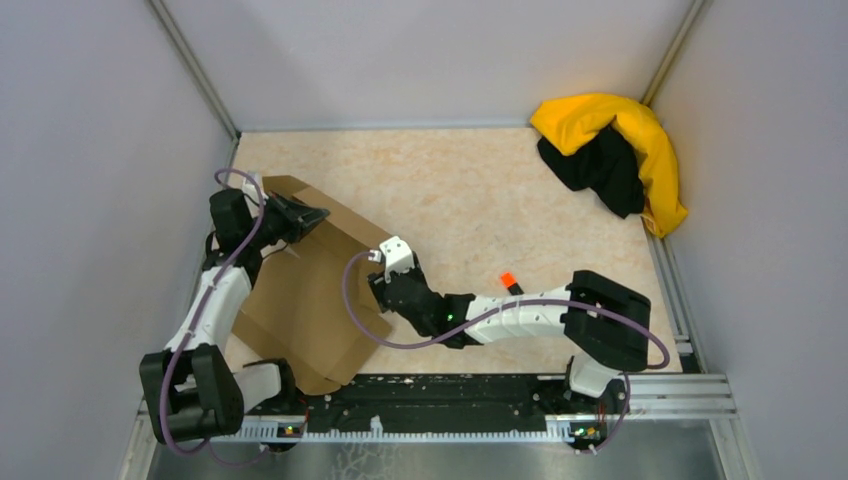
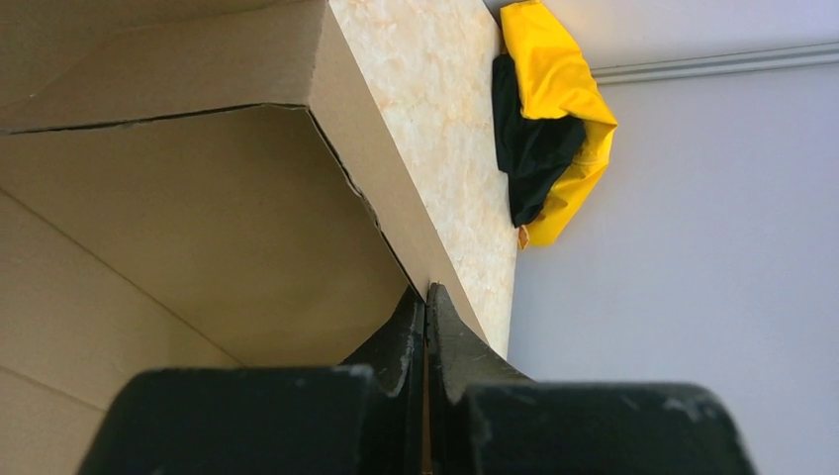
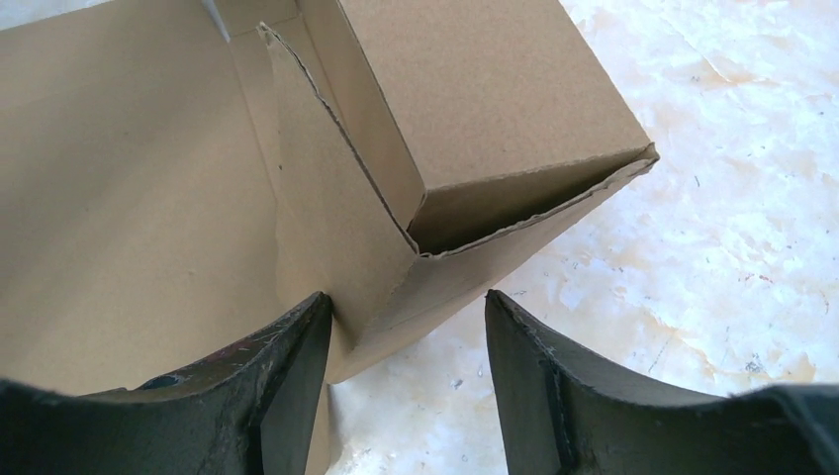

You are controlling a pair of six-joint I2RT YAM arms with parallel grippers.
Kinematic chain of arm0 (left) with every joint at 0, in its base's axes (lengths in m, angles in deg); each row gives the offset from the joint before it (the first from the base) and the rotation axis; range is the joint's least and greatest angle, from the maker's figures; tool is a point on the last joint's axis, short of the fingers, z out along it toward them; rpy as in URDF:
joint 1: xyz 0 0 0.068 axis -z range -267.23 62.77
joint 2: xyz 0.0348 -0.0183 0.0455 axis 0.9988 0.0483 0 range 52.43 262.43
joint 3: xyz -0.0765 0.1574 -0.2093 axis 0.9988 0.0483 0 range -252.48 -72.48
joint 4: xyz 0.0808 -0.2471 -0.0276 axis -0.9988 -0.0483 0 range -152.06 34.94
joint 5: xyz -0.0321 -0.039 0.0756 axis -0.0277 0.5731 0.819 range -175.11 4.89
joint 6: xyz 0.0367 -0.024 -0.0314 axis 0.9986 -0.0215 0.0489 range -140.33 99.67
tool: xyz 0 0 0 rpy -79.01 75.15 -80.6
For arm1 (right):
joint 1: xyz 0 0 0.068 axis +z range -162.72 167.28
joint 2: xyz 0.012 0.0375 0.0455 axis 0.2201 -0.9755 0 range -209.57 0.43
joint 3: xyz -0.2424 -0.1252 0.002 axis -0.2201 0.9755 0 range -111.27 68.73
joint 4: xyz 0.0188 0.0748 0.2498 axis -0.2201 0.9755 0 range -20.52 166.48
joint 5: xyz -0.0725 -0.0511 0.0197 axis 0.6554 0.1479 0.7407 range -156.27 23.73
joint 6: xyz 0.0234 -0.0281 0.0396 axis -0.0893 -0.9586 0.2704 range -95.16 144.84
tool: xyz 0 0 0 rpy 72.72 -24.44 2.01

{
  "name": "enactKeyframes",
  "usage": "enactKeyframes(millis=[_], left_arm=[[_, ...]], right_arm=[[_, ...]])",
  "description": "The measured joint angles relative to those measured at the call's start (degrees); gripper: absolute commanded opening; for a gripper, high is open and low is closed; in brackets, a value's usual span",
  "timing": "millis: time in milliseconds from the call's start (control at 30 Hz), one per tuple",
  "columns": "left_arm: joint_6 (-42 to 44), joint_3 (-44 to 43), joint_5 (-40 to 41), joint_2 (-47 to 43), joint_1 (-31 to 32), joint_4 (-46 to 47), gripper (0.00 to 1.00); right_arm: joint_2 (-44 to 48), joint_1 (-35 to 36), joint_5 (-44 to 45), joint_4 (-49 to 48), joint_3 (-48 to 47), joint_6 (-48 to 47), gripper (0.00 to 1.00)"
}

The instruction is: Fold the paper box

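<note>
Evidently the left gripper (image 2: 427, 302) is pinched tight on a raised wall of the paper box (image 1: 300, 310) at nine o'clock on the table (image 1: 470, 190) — seemingly keeping it upright — while the right gripper (image 3: 408, 312), jaws apart, straddles a corner flap, likely to tuck it

Paper box (image 3: 129, 178): matt brown cardboard, rough cut edges. Table (image 1: 470, 190): smooth, marbled beige surface. Cloth heap (image 1: 650, 140): soft yellow-and-black fabric. Right hand (image 3: 404, 317): scuffed matt black plastic.

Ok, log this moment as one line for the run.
paper box: partly folded | left gripper: shut on its wall edge | right gripper: open, straddling corner flap
</note>
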Motion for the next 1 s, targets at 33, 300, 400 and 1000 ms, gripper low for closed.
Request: enactKeyframes(millis=[33,300,400,1000], left_arm=[[0.0,0.0,0.0,-0.1,0.0,-0.4,0.02],[-0.1,-0.2,-0.5,-0.6,0.0,-1.5,0.14],[-0.2,-0.6,-0.8,-0.6,0.0,-2.2,0.2],[-1.7,-1.5,-0.4,1.0,0.0,-3.2,0.19]], right_arm=[[0.0,0.0,0.0,-0.4,0.0,-0.2,0.58],[0.0,0.2,-0.2,-0.9,0.0,-1.1,0.6],[0.0,0.6,-0.1,-1.1,0.0,-1.7,0.62],[-4.2,1.6,9.0,8.4,-9.4,2.0,0.63]])
